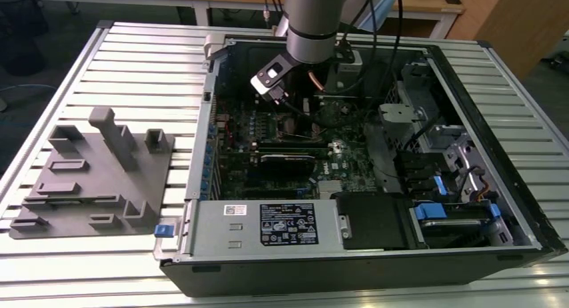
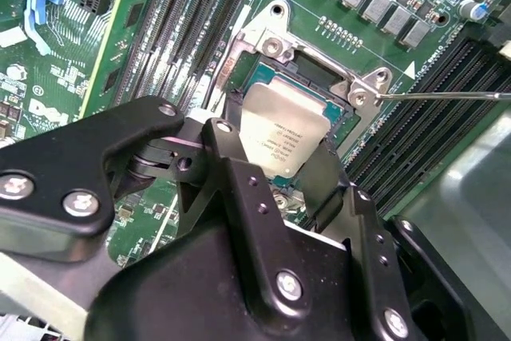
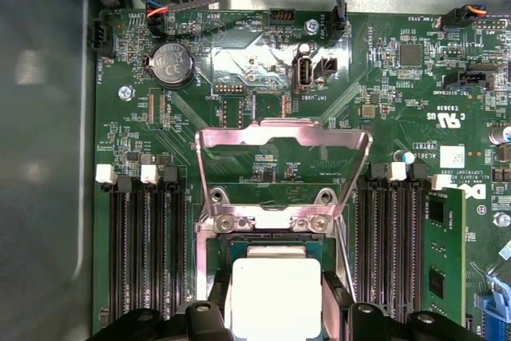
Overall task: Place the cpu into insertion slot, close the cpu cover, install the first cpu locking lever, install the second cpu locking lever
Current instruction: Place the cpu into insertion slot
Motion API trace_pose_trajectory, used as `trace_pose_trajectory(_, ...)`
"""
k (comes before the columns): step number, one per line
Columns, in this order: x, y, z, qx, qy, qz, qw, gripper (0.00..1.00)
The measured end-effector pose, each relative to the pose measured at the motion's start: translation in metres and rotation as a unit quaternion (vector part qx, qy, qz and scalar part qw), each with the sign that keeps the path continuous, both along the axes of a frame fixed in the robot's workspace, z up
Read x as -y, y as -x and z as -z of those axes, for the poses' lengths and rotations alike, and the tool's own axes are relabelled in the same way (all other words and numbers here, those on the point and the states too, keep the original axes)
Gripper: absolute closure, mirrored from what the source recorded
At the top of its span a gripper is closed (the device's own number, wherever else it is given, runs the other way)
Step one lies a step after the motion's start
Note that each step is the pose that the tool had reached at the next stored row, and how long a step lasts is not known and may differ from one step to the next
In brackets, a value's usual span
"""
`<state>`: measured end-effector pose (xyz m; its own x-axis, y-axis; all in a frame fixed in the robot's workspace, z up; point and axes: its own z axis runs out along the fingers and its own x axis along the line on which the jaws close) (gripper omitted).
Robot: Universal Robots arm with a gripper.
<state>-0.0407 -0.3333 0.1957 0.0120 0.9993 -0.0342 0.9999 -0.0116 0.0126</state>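
Our pincer (image 3: 277, 299) is clenched on the cpu (image 3: 275, 273), holding it right over the insertion slot (image 3: 267, 239). We cannot tell if it sits all the way in. Just past the slot, the cpu cover (image 3: 283, 133) stands open. Long black memory slots (image 3: 148, 253) run close on both sides. The green board (image 3: 383, 77) lies inside a computer case (image 1: 356, 278) on a ribbed metal counter (image 1: 133, 68). A grey tray (image 1: 98, 188) lies beside the case.

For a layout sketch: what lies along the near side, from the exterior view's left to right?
Grey plastic fixture plate with upright blocks, small blue clip, silver metal box with black label, blue plastic drive latch.
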Motion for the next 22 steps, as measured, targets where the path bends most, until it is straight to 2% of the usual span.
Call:
trace_pose_trajectory(4, 0.0, 0.0, -0.0023, 0.0, 0.0001, 0.0, 1.0, 0.47)
trace_pose_trajectory(11, 0.0, 0.0, -0.0022, 0.0013, -0.0017, -0.005, 1.0, 0.47)
trace_pose_trajectory(22, 0.0023, 0.0001, -0.0007, 0.0012, -0.0019, -0.008, 1.0, 0.47)
